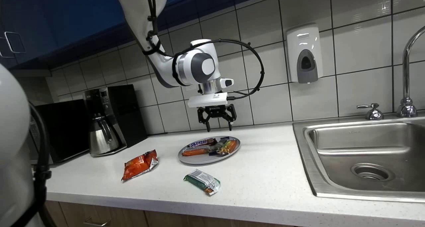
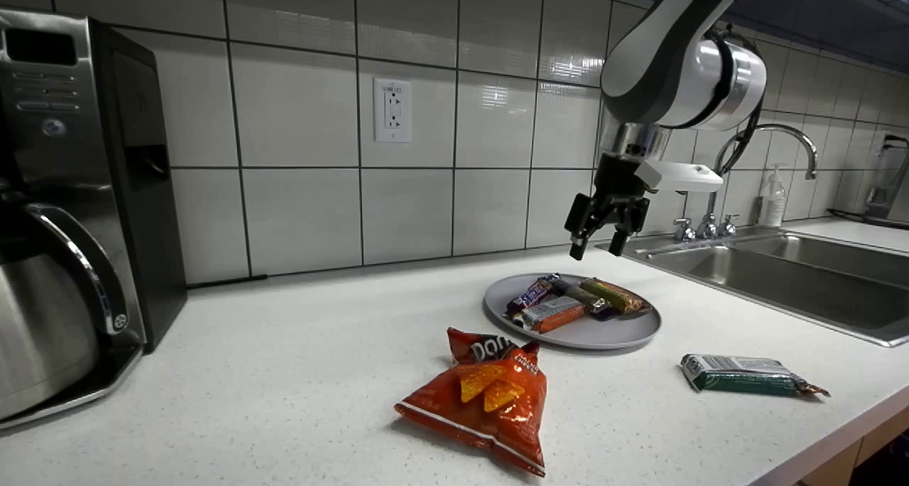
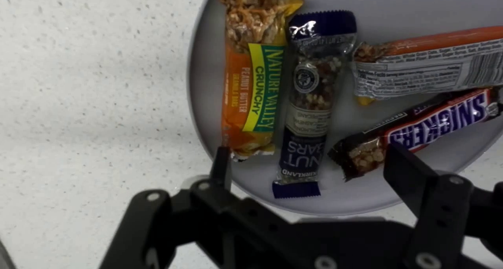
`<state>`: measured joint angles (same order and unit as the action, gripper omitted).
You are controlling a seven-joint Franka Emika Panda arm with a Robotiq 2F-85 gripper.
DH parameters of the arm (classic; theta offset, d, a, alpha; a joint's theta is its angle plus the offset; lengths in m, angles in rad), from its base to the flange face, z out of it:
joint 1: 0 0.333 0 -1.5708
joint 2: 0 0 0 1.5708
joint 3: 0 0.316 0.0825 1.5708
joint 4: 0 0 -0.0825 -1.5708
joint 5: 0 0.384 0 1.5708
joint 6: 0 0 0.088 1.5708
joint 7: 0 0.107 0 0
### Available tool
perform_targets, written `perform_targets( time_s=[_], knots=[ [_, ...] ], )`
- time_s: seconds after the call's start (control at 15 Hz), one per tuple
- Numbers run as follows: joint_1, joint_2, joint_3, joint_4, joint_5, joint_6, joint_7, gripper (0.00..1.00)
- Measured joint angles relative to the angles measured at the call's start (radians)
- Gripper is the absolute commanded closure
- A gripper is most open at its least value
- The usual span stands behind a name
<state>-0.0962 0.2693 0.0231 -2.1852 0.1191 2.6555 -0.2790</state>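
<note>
In an exterior view we find the gripper (image 1: pixel 219 129) near the centre of the frame, spread wide and empty above the plate (image 1: pixel 198 159). In the wrist view the nut bar (image 3: pixel 306 117) lies mid-frame, the granola bar (image 3: pixel 249 88) just to its left; with so little gap, we judge that coming down there could snag the neighbouring wrapper, while pressing on the rim could tip the plate.

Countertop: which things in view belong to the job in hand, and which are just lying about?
Likely the job, nearest the open gripper:
plate
on it, Nature Valley bar, Kirkland nut bar, Snickers bar, orange-edged bar

Apparently just about:
red chip bag and green bar, both off the plate
coffee maker
sink
wall dispenser
</note>
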Motion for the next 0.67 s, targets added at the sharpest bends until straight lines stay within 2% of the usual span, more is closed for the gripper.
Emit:
perform_targets(
  time_s=[0.27, 0.67],
  knots=[
    [-0.007, -0.062, 0.022, -0.055, 0.05, -0.053, -0.14, 0.0],
    [-0.008, -0.167, 0.016, -0.152, 0.053, -0.177, -0.325, 0.0]
  ],
)
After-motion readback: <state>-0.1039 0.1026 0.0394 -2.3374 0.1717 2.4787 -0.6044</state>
